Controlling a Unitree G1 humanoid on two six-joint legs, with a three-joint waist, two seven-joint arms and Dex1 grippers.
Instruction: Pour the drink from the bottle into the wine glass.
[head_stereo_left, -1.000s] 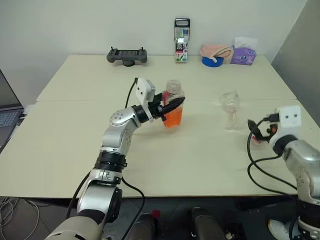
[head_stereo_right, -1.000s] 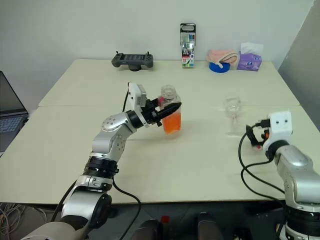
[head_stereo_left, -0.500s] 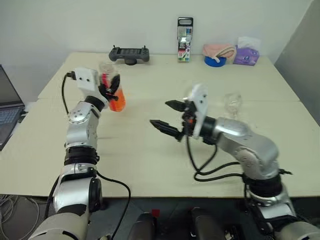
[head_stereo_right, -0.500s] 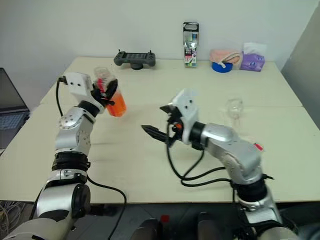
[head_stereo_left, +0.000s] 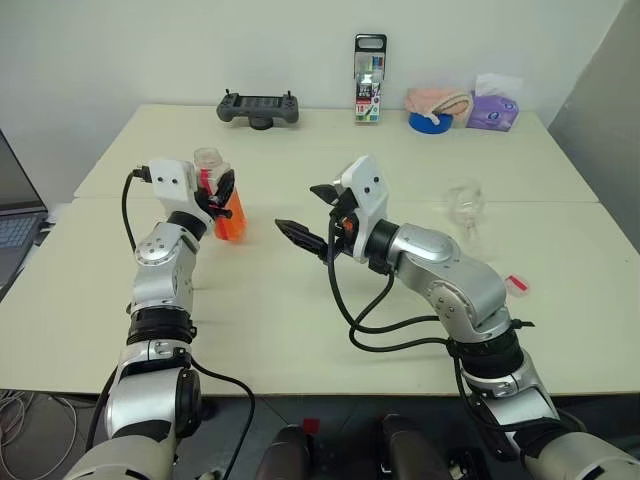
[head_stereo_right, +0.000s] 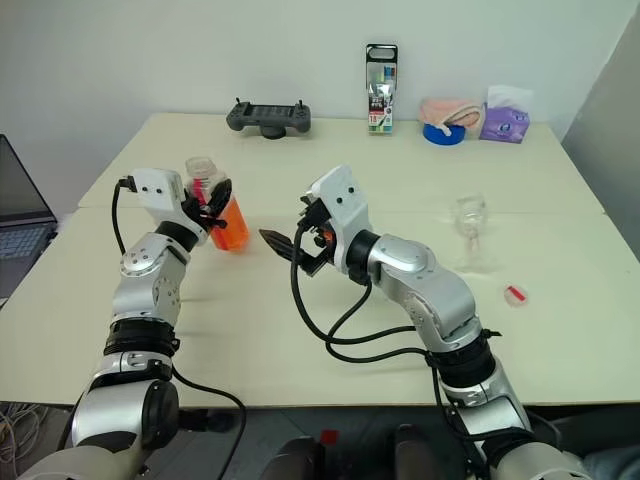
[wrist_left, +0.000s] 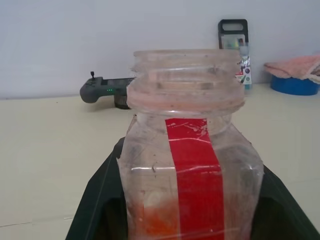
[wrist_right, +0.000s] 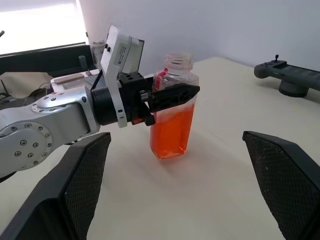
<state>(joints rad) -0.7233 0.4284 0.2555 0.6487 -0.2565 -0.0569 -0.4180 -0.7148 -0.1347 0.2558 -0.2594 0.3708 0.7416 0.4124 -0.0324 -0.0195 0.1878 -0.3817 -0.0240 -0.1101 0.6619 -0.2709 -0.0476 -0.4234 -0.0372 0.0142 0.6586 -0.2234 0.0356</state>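
Observation:
My left gripper (head_stereo_left: 222, 192) is shut on the bottle (head_stereo_left: 229, 205), a small clear one with a red label strip, at the left of the table. Its neck (wrist_left: 185, 75) is open and uncapped. The orange-red drink (wrist_right: 171, 131) fills its lower half. The bottle tilts slightly, its base close to the tabletop. My right gripper (head_stereo_left: 300, 208) stands open at the table's middle, pointing at the bottle with a gap between them, its fingers (wrist_right: 80, 185) wide apart and empty. The wine glass (head_stereo_left: 463, 205) stands upright at the right, clear and empty.
A small red cap (head_stereo_left: 517, 285) lies near the right front of the table (head_stereo_left: 300, 320). Along the far edge stand a black controller (head_stereo_left: 258, 108), a tall box of markers (head_stereo_left: 368, 80), a pink cloth on a blue bowl (head_stereo_left: 432, 108) and a purple tissue pack (head_stereo_left: 488, 108). A laptop (head_stereo_left: 10, 235) sits off the left side.
My left gripper has carried the bottle from the table's middle to the left. My right arm has swung in from the right edge to the middle, jaws open toward the bottle.

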